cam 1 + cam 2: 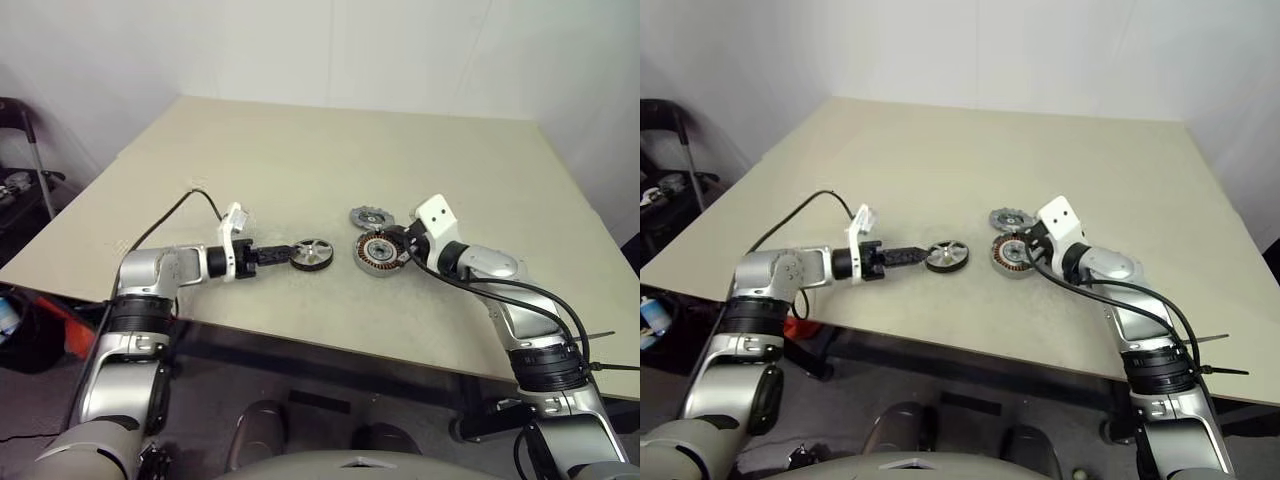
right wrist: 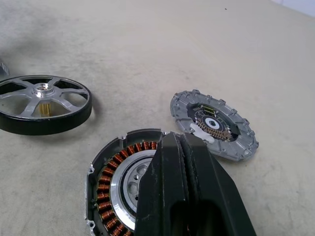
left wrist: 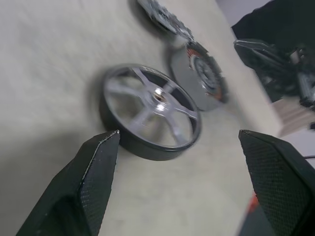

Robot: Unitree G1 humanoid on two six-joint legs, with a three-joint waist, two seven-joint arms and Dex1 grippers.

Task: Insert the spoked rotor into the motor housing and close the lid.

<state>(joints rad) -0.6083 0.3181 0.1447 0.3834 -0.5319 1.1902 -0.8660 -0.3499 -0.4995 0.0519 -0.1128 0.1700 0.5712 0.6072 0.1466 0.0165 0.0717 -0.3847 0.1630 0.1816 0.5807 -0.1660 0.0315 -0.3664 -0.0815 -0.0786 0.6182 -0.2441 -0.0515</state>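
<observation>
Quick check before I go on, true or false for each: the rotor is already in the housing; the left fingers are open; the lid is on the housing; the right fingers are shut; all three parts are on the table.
1. The spoked rotor is already in the motor housing. False: it lies on the table, apart from the housing.
2. The left gripper has its fingers open. True: they stand wide apart, with the rotor just ahead of them.
3. The lid is on the housing. False: it lies flat beside it, farther from the robot.
4. The right gripper has its fingers shut. True: they are pressed together over the housing.
5. All three parts are on the table. True.
</observation>
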